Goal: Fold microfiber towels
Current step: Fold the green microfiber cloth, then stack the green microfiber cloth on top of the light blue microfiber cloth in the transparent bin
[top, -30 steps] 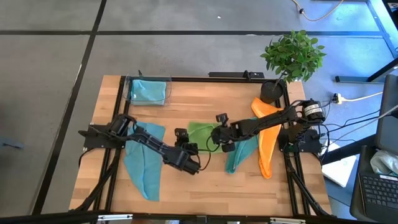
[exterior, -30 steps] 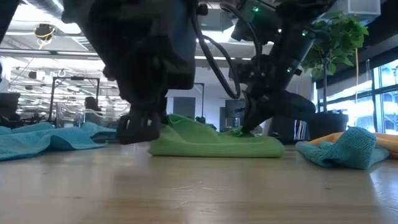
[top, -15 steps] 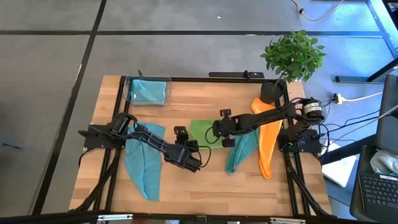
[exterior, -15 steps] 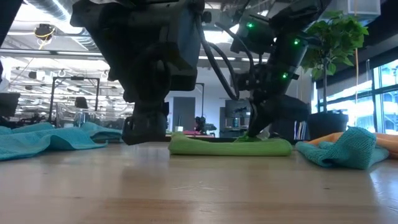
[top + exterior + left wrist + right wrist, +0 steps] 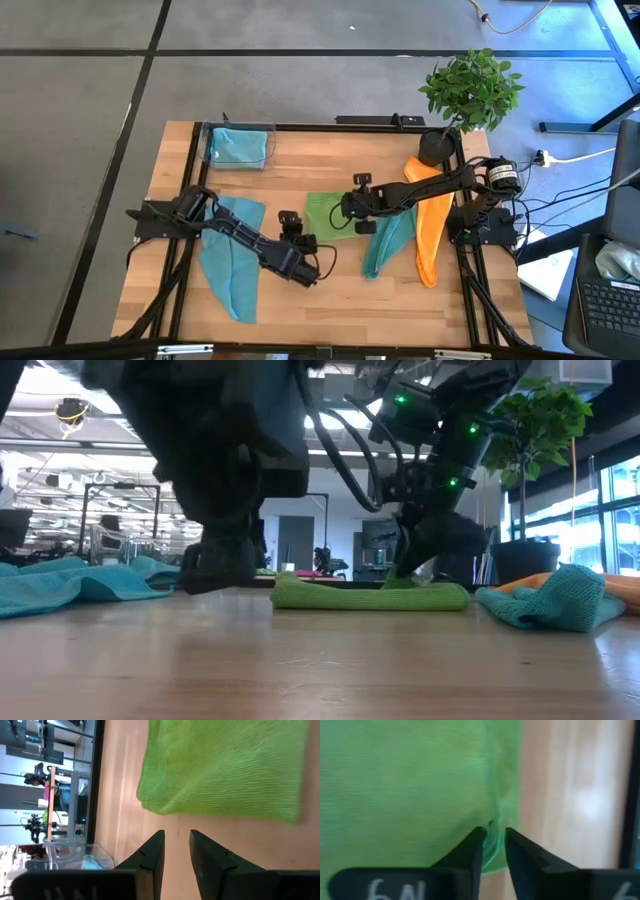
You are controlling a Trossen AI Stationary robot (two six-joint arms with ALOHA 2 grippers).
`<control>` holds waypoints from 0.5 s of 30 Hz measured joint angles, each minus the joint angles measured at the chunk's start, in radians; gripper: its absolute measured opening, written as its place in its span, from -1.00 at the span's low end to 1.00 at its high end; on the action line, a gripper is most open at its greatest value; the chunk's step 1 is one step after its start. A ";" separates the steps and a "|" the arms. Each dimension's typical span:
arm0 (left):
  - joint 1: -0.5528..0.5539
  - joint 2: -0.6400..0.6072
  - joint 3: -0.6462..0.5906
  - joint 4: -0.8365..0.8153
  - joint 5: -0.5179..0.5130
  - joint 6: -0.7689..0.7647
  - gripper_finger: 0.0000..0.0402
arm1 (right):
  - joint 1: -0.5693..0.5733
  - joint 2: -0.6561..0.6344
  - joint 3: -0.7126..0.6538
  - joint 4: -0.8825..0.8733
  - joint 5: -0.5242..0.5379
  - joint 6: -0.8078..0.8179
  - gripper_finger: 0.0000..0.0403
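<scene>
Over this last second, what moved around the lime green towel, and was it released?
The left gripper let go of the lime green towel and backed toward the table's front edge; its fingers now stand apart over bare wood. The towel dropped from a raised hump to a flat fold. The right gripper moved toward the towel's far edge, fingers parted at its hem. The other towels stayed put.

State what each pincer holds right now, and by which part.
The left pincer holds nothing: open, clear of the lime green towel. The right pincer sits at that towel's edge; a grip cannot be told.
</scene>
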 joint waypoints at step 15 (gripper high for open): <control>-0.092 0.000 0.000 -0.002 0.000 -0.097 -0.61 | 0.058 0.000 0.000 -0.013 0.146 0.027 -0.26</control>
